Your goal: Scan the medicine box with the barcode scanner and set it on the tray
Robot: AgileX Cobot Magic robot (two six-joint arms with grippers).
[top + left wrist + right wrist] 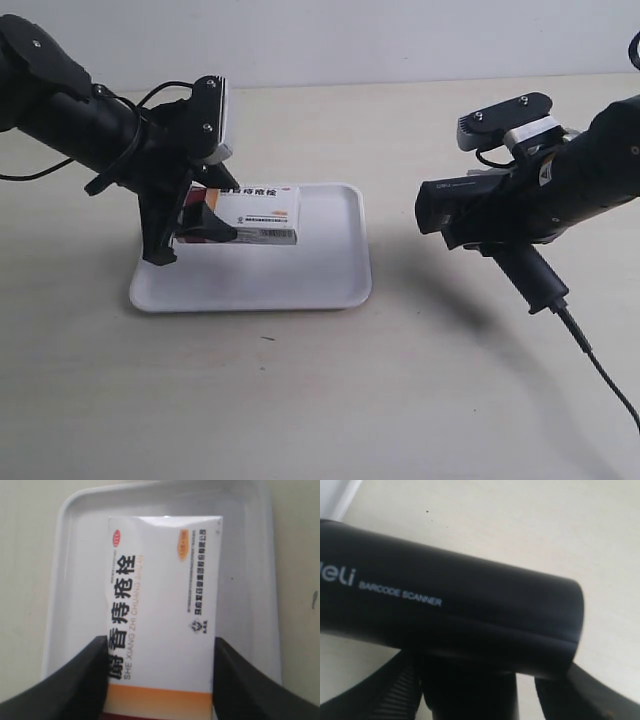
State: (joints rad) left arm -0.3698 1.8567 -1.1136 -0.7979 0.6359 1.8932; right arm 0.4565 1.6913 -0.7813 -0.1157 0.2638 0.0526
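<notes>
The white medicine box (258, 215) is held at its red and tan end by my left gripper (190, 235), just over the left half of the white tray (330, 275). Whether the box touches the tray I cannot tell. In the left wrist view the box (165, 590) lies printed side up between the black fingers (85, 680), which press both long sides, with the tray (75, 555) under it. My right gripper (510, 235) is shut on the handle of the black barcode scanner (465, 200), whose head points toward the tray. The scanner head (470, 615) fills the right wrist view.
The scanner's black cable (595, 365) trails from the handle down toward the table's front right. The tray sits on a plain beige table (300, 400), with a white wall behind. Bare tray floor shows to the right of the box.
</notes>
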